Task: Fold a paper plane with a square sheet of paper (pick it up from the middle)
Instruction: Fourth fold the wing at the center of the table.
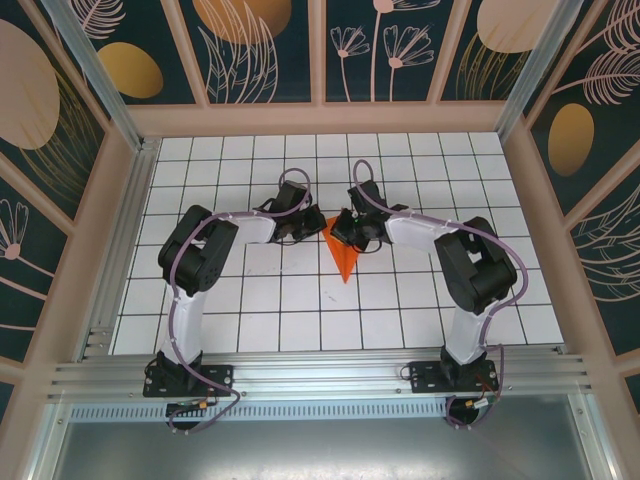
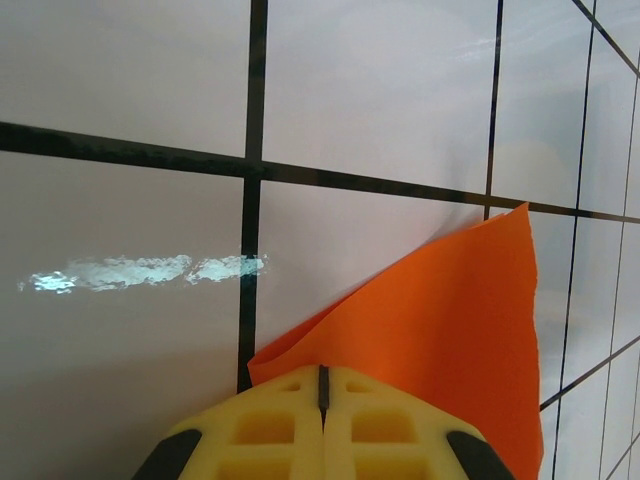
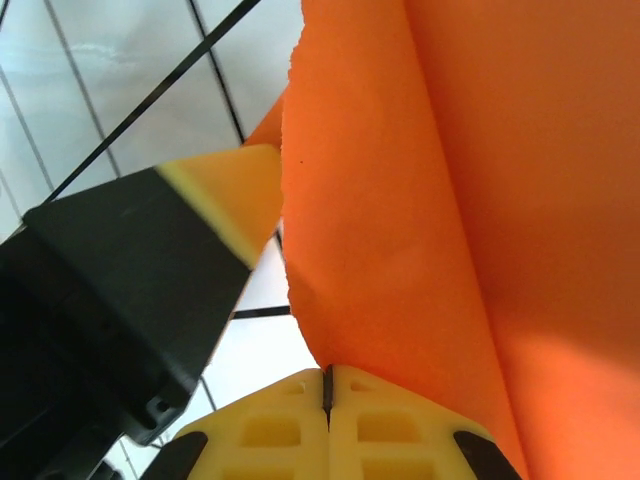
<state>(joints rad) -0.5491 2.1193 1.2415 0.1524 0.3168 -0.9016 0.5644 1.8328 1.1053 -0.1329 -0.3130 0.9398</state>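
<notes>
one square sheet of paper (image 1: 343, 255), bright orange and already creased into a smaller pointed shape, sits near the middle of the white gridded table (image 1: 250, 300), a little closer to the far edge than to the near one. its narrow tip points toward the near edge and rests on the surface; its wider end is up between the two grippers.

two arms reach in from the near edge. the left gripper (image 1: 303, 226) meets the left side of the paper's wide end, and the right gripper (image 1: 351, 232) meets its right side.

from the left wrist, the left gripper's two yellow fingertips (image 2: 270, 425) are pressed tight together, with the paper (image 2: 450, 330) rising out from their tips, one folded corner lifted off the tile; it looks pinched there.

from the right wrist, the right gripper's (image 3: 327, 385) two yellow pads are likewise squeezed together on the sheet's lower edge, and the orange paper (image 3: 450, 200) stands up in front of them. one finger of the left gripper (image 3: 225, 195), black with a yellow tip, touches the paper's ragged left edge.
</notes>
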